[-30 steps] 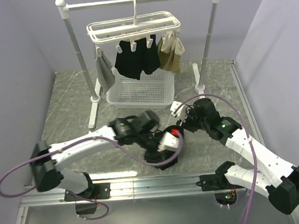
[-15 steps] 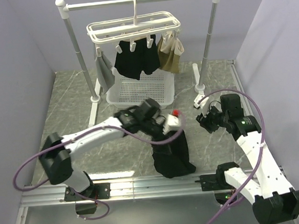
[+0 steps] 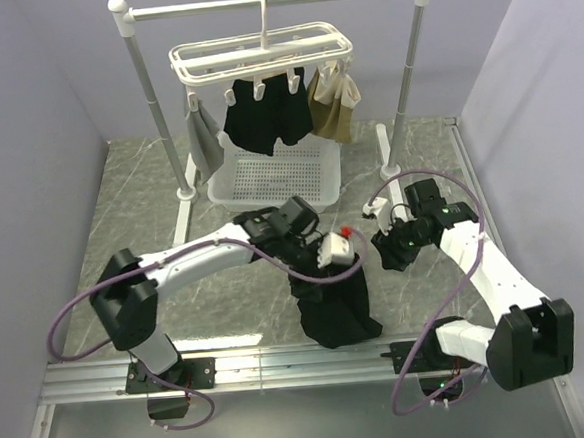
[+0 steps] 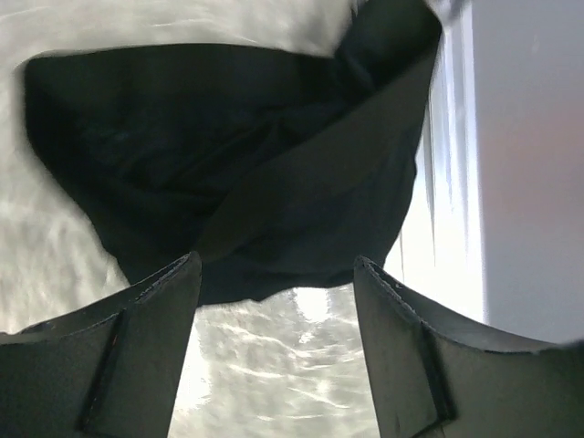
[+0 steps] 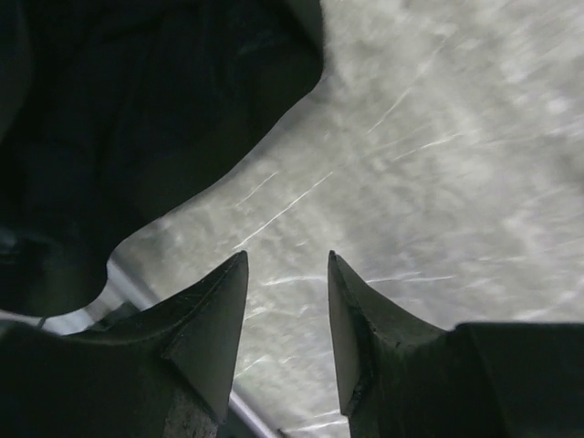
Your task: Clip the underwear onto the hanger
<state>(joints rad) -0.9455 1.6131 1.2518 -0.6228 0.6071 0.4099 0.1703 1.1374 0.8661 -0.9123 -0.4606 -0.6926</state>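
A black underwear (image 3: 339,311) lies crumpled on the table near the front edge, seen also in the left wrist view (image 4: 228,164) and the right wrist view (image 5: 109,119). My left gripper (image 3: 314,276) hovers just above its far end, jaws open (image 4: 276,265) with only table between them. My right gripper (image 3: 387,252) is to the right of the cloth, open (image 5: 286,257) and holding nothing. The white hanger (image 3: 260,53) hangs from the rail at the back. Another black garment (image 3: 265,116) is clipped under it.
A tan garment (image 3: 332,106) and a small grey garment (image 3: 203,140) also hang from the hanger's pegs. A white perforated basket (image 3: 274,175) sits below it. The grey rail stand (image 3: 148,89) has feet on the table at left and right.
My left gripper opened and let go of the black underwear, which dropped into a heap on the table. My right arm moved toward the front and slightly to the right.
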